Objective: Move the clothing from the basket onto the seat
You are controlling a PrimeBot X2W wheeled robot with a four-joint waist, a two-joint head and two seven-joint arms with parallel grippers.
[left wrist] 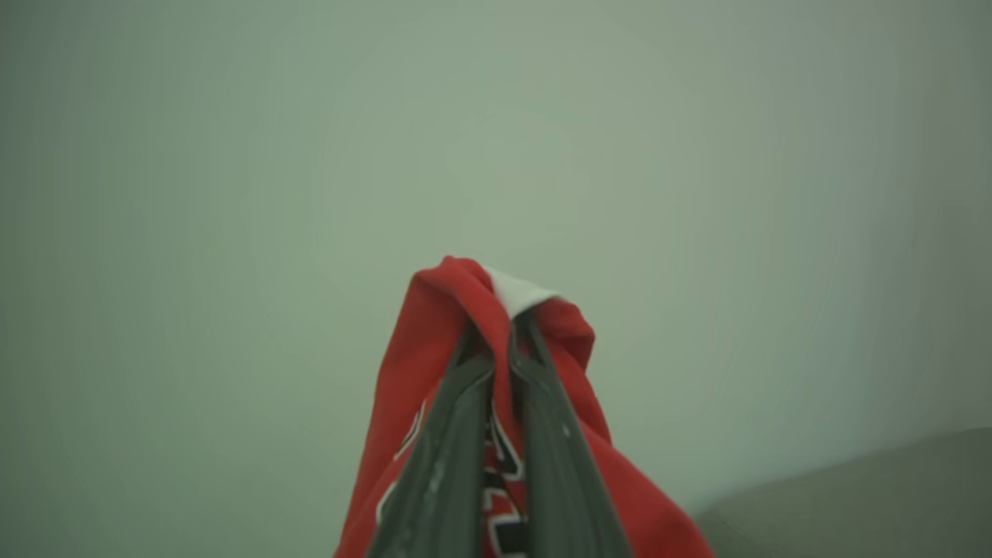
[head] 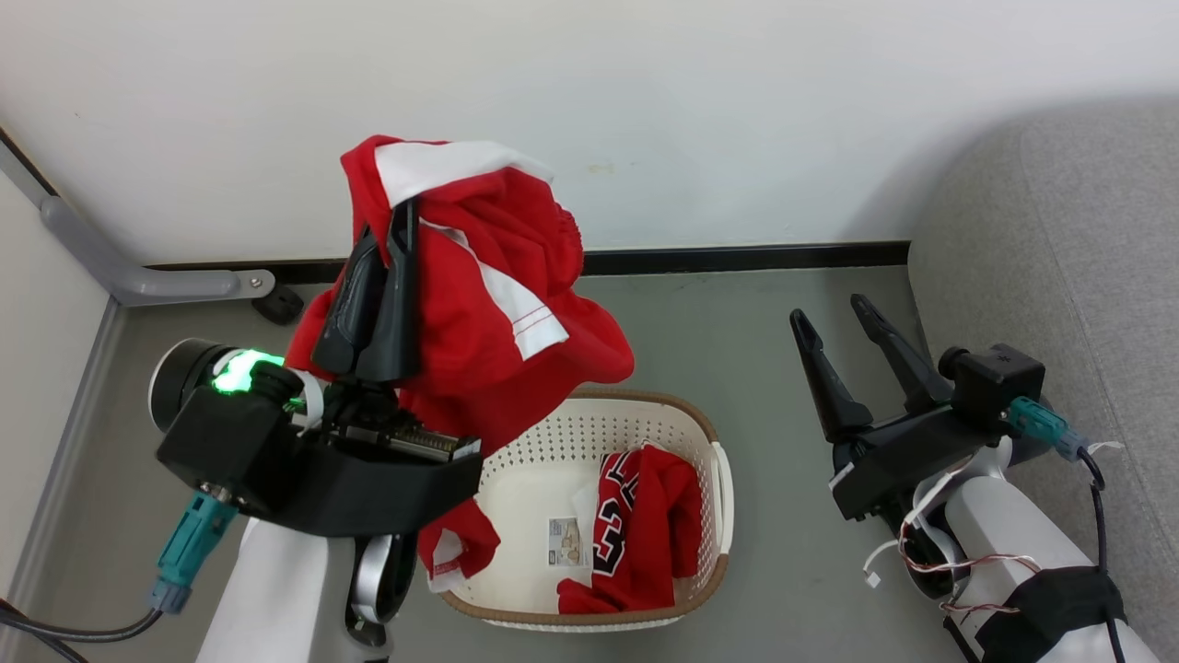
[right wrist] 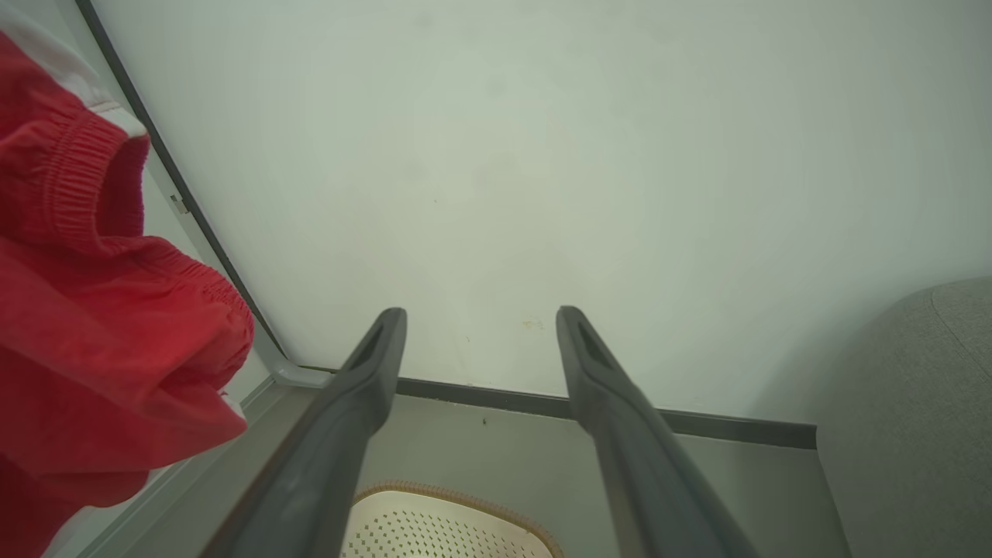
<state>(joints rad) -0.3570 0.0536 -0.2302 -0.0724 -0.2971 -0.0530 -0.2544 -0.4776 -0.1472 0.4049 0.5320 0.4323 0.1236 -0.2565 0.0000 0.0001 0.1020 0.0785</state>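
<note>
Left gripper (head: 391,226) pinches one red garment (head: 488,304), hanging high above the basket (head: 709,433). Second garment (head: 645,525) lies inside it. I see none on the seat (head: 1059,258) yet. Right gripper (head: 829,308) spread, empty. Early days, I reckon.

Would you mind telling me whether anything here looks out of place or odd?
Nothing looks damaged or spilled. One red garment hangs bunched from the shut left gripper above the basket, with a tail dangling by the near rim; the second garment lies crumpled inside. The right gripper is open and empty.
</note>
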